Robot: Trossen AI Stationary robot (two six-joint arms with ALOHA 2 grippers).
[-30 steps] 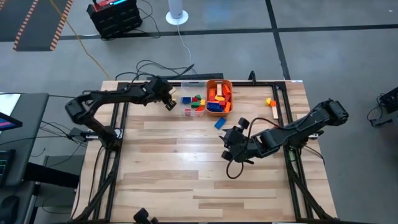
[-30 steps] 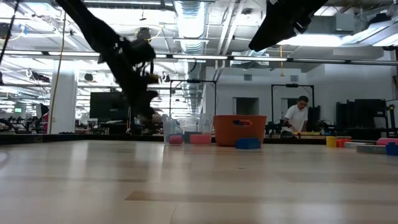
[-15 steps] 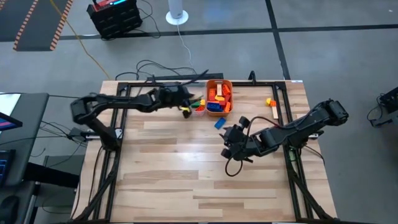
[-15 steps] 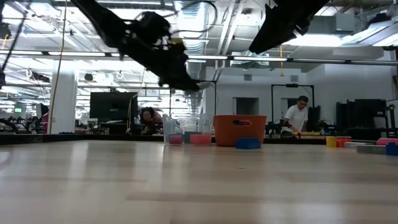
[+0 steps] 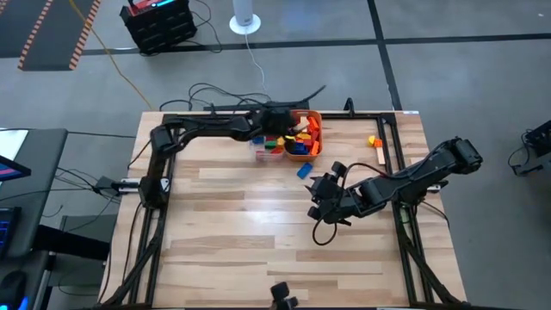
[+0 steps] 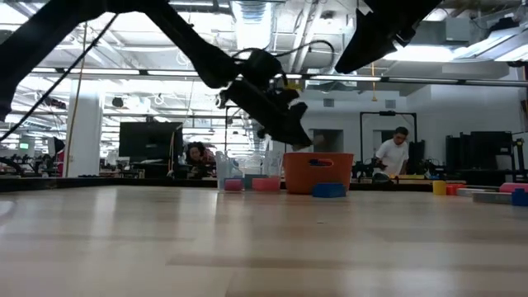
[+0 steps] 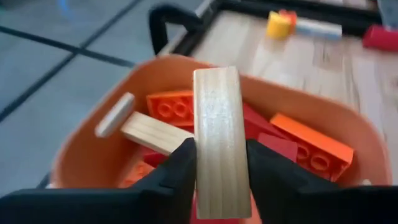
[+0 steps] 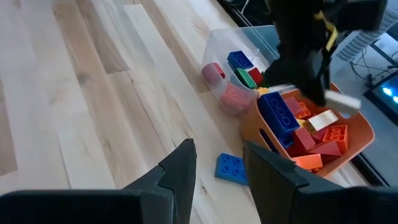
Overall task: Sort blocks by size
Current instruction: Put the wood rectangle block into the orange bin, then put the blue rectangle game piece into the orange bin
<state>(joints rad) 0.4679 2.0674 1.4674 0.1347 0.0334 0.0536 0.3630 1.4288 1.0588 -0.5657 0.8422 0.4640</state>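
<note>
Moved since a second ago: left arm has swung from beside the clear tub across to the orange tub, carrying its block; right arm has not shifted.
Held block: wooden bar (image 7: 217, 137), pinched across its narrow width by the left end effector (image 7: 217, 186), hanging over the orange tub (image 7: 81, 155).
Why held so: gripping the short side leaves the long body free to fall among the other long pieces, my reading.
Orange tub contents: long red, orange and plain wood bars, a big blue brick; it seems to be the bin for large blocks.
Clear tub (image 8: 217, 43): touching the orange tub; small red, blue and green pieces inside, apparently the small-block bin.
Loose blocks: blue brick (image 5: 305, 170) on the tabletop (image 5: 241, 232) just beside the orange tub; yellow block (image 5: 373, 140) and wooden stick (image 5: 380, 153) near the far right edge, still unsorted.
Left end effector state: clamped on the wooden bar, above the tub, release not yet done.
Right end effector (image 8: 214, 171): hovers over mid-tabletop near the blue brick, fingers narrowly apart, holding nothing.
Background: person (image 6: 388, 157) in the room beyond.
</note>
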